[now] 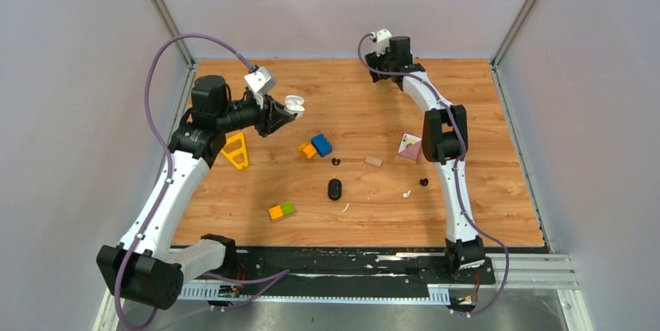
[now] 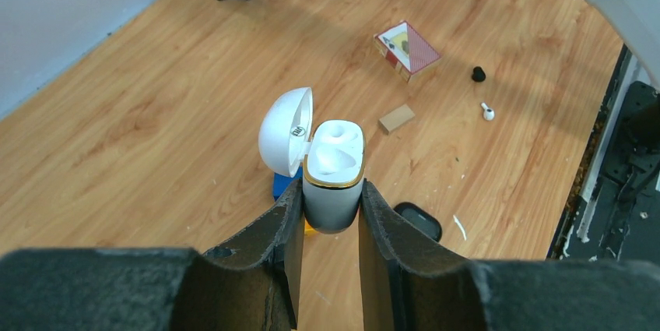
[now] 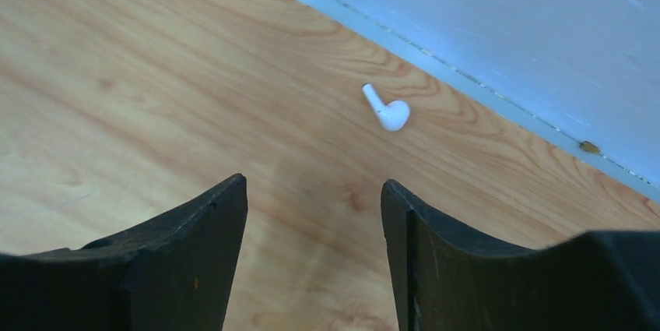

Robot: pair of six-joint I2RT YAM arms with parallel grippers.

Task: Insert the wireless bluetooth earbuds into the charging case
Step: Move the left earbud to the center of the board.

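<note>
Left wrist: my left pincer [image 2: 331, 195] is clamped on the open white charging case [image 2: 335, 152].
Right wrist: my right pincer [image 3: 313, 187] stands apart; white earbud [image 3: 387, 109] lies on the tabletop [image 3: 117, 51] beyond, apparently untouched.

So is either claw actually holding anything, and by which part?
The left claw pinches the open-lidded white charging case by the sides of its lower body. The right claw holds nothing; a white stemmed earbud lies on the wooden table beyond it.
</note>
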